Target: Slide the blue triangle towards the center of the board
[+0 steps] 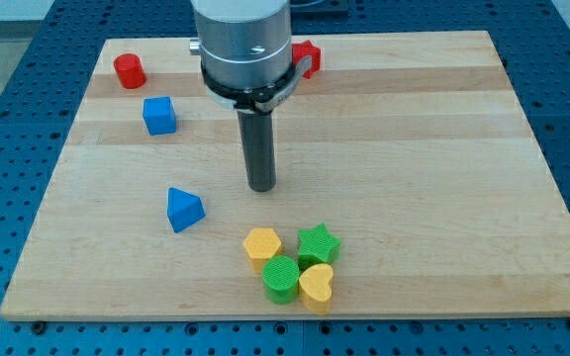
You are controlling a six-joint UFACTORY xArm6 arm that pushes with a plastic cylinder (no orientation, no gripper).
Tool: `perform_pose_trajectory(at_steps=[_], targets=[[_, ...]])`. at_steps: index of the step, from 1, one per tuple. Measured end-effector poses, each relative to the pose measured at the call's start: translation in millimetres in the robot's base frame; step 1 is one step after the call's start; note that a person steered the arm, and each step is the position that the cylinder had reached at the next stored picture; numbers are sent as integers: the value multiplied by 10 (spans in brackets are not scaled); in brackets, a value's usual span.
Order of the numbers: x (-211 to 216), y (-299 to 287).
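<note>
The blue triangle (184, 209) lies on the wooden board (414, 138), left of centre and toward the view's bottom. My tip (262, 187) is the lower end of the dark rod near the board's middle. It stands to the right of the blue triangle and slightly above it in the view, with a clear gap between them.
A blue cube (159, 115) and a red cylinder (129, 70) sit at the upper left. A red block (308, 57) is partly hidden behind the arm at the top. A yellow hexagon (262, 244), green star (318, 242), green cylinder (282, 278) and yellow heart (317, 285) cluster at the bottom centre.
</note>
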State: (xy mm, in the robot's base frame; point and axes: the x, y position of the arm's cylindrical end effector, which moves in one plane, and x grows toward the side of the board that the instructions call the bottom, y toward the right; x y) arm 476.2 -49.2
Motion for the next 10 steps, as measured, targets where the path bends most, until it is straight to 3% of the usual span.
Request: perform_pose_trajectory(at_steps=[3,7,9,10], targets=[[1154,-657],[774,-949],[-413,-306],[-442,-304]])
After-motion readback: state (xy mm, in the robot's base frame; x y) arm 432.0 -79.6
